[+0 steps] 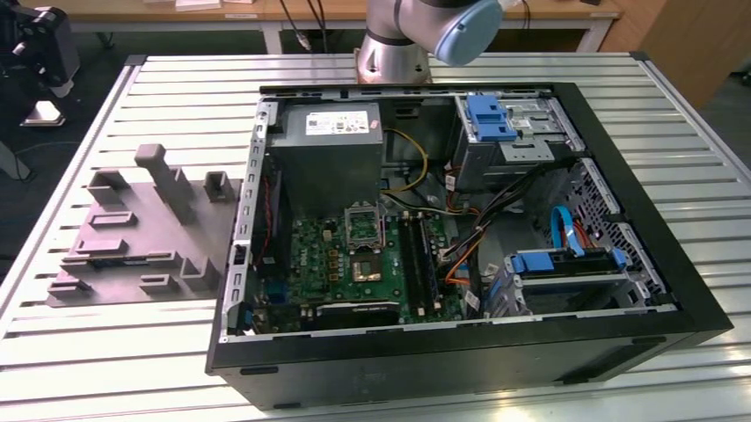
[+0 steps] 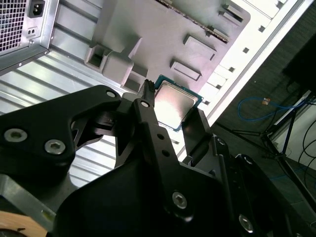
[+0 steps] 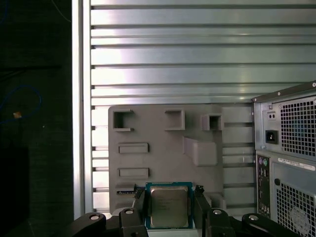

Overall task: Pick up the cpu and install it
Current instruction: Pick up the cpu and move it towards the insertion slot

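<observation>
The cpu [image 3: 169, 206] is a flat square chip with a pale silver top and a green rim. It sits between the two black fingers [image 3: 139, 207] of my gripper [image 3: 169, 211], which is shut on its opposite edges. In the second wrist view the cpu [image 2: 175, 102] shows in the same hold, with my gripper [image 2: 173, 112] around it. It hangs well above the grey moulded tray [image 3: 163, 148], apart from it. The open socket bracket [image 1: 364, 227] lies on the green board inside the computer case [image 1: 657, 290].
The grey tray [image 1: 135, 233] with upright blocks lies on the slatted table [image 1: 141, 352] at the exterior view's left, beside the open case. A grey power supply box [image 1: 329, 149], cables and blue drive bays [image 1: 564, 264] crowd the case. The arm's base [image 1: 399, 44] stands behind it.
</observation>
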Controlling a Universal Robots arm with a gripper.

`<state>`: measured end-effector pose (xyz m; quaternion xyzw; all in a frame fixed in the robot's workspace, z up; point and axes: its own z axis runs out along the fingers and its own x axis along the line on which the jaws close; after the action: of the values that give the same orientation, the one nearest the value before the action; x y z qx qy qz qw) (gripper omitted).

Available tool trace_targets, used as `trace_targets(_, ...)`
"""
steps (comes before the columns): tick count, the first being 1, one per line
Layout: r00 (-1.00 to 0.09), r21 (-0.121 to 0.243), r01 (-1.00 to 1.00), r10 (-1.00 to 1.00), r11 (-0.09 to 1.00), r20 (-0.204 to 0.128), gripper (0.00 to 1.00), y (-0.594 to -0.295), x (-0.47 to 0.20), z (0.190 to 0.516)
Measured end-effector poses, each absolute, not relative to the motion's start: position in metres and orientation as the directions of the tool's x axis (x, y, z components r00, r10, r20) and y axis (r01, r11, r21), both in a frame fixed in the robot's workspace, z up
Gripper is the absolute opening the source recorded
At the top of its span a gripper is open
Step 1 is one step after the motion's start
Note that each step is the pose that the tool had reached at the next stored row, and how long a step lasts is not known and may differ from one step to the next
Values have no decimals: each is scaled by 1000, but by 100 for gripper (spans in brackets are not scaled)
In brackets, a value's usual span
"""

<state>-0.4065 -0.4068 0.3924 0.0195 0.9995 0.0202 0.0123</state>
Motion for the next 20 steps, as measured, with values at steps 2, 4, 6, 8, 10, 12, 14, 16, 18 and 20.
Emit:
trace_targets(2, -999, 41, 38, 39, 998, -24, 47, -407, -405, 392)
trace_targets(4, -999, 41, 38, 39, 998, -24, 47, -407, -405, 392)
trace_targets(6, -999, 41, 38, 39, 998, -24, 47, -407, -404, 392)
trace_targets(8, -999, 41, 39, 39, 998, -24, 47, -407, -404, 392)
trace_targets(10, -999, 41, 39, 39, 998, -24, 47, -407, -402, 392)
trace_targets(12, -999, 41, 38, 39, 998, -24, 47, -407, -402, 392)
trace_targets(14, -999, 41, 38, 39, 998, -24, 47, -407, -401, 392)
trace_targets(16, -999, 41, 38, 39, 998, -24, 47, -407, -401, 392)
trace_targets(18, -999, 41, 38, 39, 998, -24, 47, -407, -401, 392)
trace_targets(20, -999, 41, 38, 39, 998, -24, 47, -407, -400, 392)
